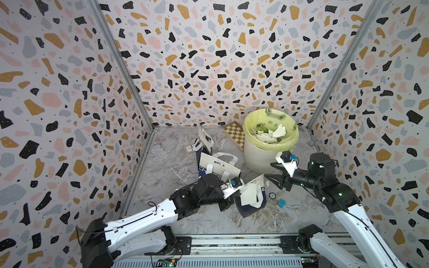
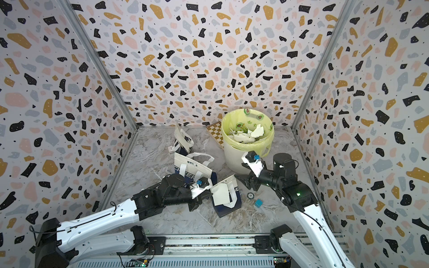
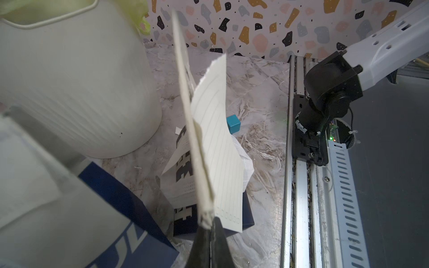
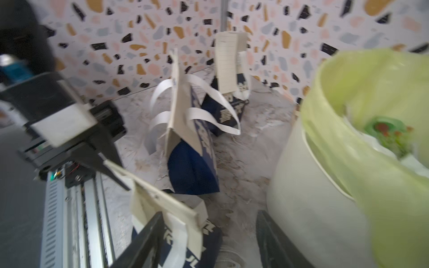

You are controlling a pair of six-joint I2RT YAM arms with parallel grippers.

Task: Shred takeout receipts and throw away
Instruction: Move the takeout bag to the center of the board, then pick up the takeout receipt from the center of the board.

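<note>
A lined off-white takeout receipt (image 1: 248, 193) (image 3: 216, 139) lies against the cream face of the nearest navy-and-cream tote bag (image 1: 246, 210). My left gripper (image 1: 235, 198) (image 3: 210, 224) is shut on that bag's cream rim (image 3: 185, 92). Whether it also pinches the receipt I cannot tell. My right gripper (image 1: 272, 172) (image 4: 209, 243) stands open and empty between that bag and the bin. The white bin (image 1: 262, 157) has a yellow-green liner and holds torn white scraps (image 1: 274, 135). Another lined receipt (image 4: 226, 62) sticks up from the farthest bag.
Two more tote bags stand behind: a middle one (image 1: 218, 164) and a far one (image 1: 204, 139). A small card (image 1: 190, 149), a chessboard (image 1: 234, 134), a round disc (image 1: 272, 195) and a teal cube (image 1: 281, 202) lie on the marble floor. A metal rail (image 1: 232, 243) runs along the front.
</note>
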